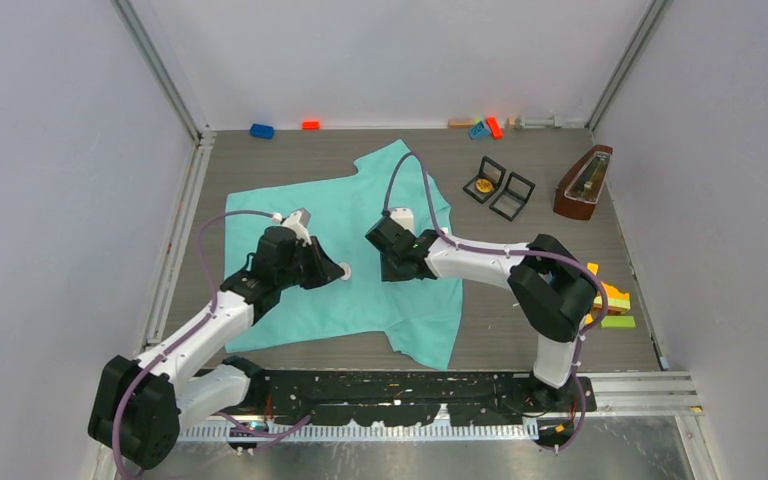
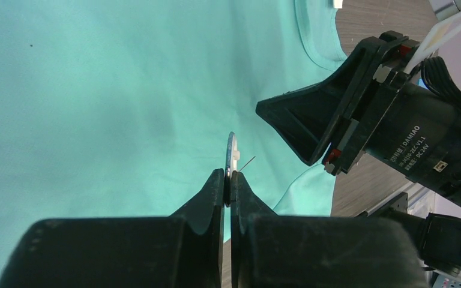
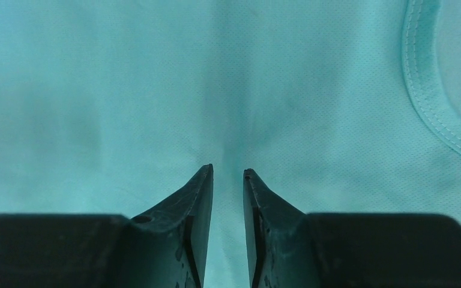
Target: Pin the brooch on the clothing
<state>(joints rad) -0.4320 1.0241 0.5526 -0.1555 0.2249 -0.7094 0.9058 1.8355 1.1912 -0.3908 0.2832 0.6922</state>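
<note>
1. The left end effector (image 2: 227, 180) is shut tight on the brooch (image 2: 232, 151). The brooch is a thin round disc seen from its edge, and a thin pin (image 2: 249, 162) sticks out of its side.
2. The brooch is held over the middle of the green shirt (image 2: 108, 90). It is hard to tell if it touches the cloth.
3. The right end effector (image 3: 228, 175) has its two fingers a little apart, with nothing between them. It points at the shirt, near the collar (image 3: 417, 102).
4. The two end effectors are close to each other over the shirt.
5. The shirt lies spread on the grey worktop (image 1: 520, 335). Two open black boxes (image 1: 498, 188) and a brown wooden case (image 1: 583, 183) sit to its right.
</note>
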